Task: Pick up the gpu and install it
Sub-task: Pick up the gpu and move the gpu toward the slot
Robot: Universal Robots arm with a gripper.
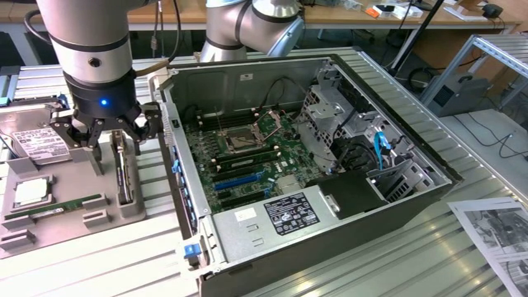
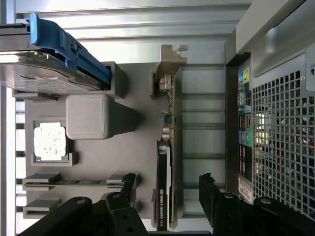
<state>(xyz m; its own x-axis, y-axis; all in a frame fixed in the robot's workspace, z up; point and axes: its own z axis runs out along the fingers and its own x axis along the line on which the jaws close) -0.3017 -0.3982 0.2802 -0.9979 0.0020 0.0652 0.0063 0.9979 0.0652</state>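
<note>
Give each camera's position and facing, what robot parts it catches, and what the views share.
Exterior view: off the arm, high up, looking down on the open computer case and the grey tray at the exterior view's left; the arm and open gripper show above the tray.
Wrist view: on the wrist, looking down past the fingers at the tray.
Shared: gpu standing on edge under the gripper, hard drive, tray, case.

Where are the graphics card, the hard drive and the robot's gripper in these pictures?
graphics card [image 2: 166, 147]: wrist view, on the upturned edge of the card, about mid-length.
hard drive [image 1: 37, 143]: exterior view, on its white label.
gripper [image 1: 118, 150]: exterior view, midway between its open fingertips.
</note>
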